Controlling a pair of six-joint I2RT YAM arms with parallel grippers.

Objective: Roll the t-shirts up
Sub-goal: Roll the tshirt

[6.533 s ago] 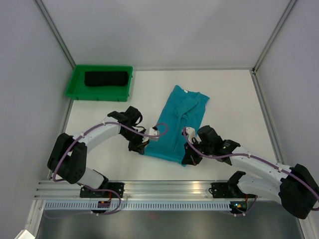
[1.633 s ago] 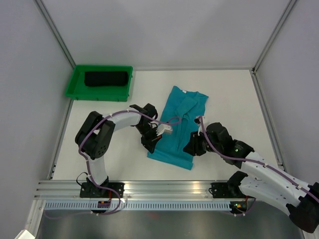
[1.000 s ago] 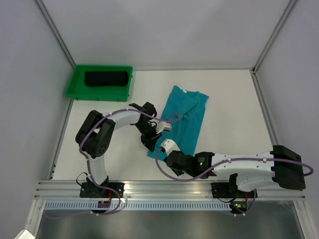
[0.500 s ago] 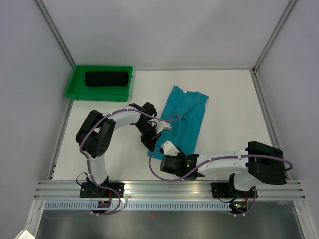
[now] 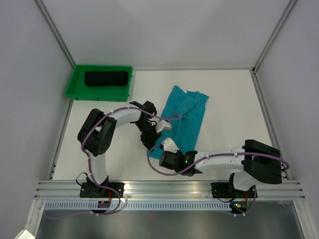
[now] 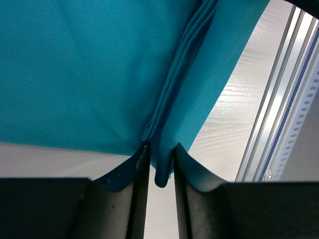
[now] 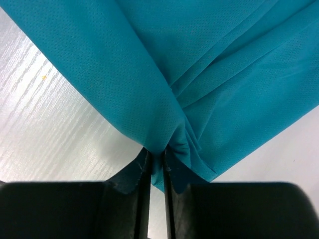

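I saw left gripper point(image 6: 158, 152) fingers narrow around a near-hem fold of the teal t-shirt point(image 5: 187, 117) (grip unclear) | right gripper point(image 7: 155, 155) pinched its near edge | open table point(image 5: 234, 109) lay rightward.

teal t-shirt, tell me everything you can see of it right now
The teal t-shirt looks like thin, finely perforated knit cloth. It is folded lengthwise into a narrow strip and lies slanted on the white table, collar end far, hem end near the arms. The near edge is gathered into pleats where the left gripper's fingers are slightly open around a fold of it and the right gripper pinches another.
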